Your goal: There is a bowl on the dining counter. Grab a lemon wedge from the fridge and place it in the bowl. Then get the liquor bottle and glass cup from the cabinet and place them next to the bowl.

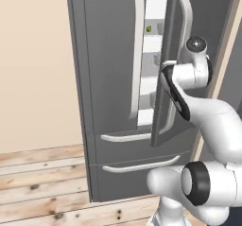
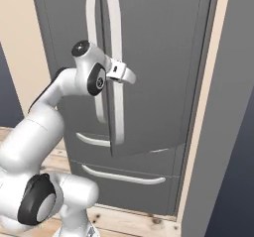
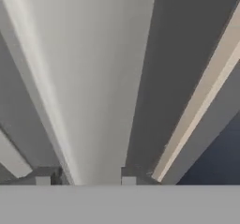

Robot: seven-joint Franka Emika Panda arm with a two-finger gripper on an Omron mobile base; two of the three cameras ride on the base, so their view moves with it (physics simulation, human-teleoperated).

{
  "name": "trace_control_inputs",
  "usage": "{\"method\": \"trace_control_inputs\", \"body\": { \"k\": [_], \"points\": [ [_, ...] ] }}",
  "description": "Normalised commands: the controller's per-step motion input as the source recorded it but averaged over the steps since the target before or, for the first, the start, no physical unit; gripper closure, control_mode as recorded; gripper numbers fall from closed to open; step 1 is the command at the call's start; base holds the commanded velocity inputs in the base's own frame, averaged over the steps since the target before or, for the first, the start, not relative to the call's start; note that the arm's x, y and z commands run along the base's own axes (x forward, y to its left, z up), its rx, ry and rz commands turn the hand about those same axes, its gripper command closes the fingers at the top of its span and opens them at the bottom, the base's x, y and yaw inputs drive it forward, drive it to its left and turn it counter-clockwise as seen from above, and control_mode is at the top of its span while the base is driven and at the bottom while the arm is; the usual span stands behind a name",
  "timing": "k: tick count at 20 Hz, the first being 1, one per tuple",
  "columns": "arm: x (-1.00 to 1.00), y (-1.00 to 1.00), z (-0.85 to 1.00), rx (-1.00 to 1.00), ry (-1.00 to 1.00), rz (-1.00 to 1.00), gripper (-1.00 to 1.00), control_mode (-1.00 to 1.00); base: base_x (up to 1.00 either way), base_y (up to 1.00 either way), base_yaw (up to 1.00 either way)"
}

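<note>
My gripper (image 2: pixel 128 75) sits at the right door's handle (image 3: pixel 101 87), a fingertip (image 3: pixel 128 180) either side of the pale bar — whether it is clamped yet I cannot tell. I'd pull in an arc about the hinge, wrist square to the bar. The fridge (image 1: pixel 111 102) stands straight ahead, handle running vertically, door ajar; a green bit shows on a far shelf (image 1: pixel 152 44).
</note>
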Motion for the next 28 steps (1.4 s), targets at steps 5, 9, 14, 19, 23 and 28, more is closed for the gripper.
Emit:
{"method": "trace_control_inputs", "body": {
  "k": [5, 9, 14, 19, 23, 28],
  "points": [
    [-0.99, -0.82, 0.18, 0.0, 0.0, -0.09, 1.0, -1.0, 0.0, 0.0, 0.0],
    [-0.78, -0.56, 0.01, 0.0, 0.08, -0.08, -1.0, -1.0, 0.0, 0.0, 0.0],
    [-0.72, -0.14, 0.0, -0.02, 0.15, -0.1, -1.0, -1.0, 0.0, 0.0, 0.0],
    [-1.0, 0.24, 0.0, -0.11, 0.03, -0.01, -1.0, -1.0, 0.0, 0.0, 0.0],
    [-0.96, 0.54, -0.01, -0.2, 0.0, 0.0, -1.0, -1.0, 0.0, 0.0, 0.0],
    [0.06, 0.98, -0.19, -0.22, 0.07, 0.07, -1.0, -1.0, 0.0, 0.0, 0.0]
  ]
}}
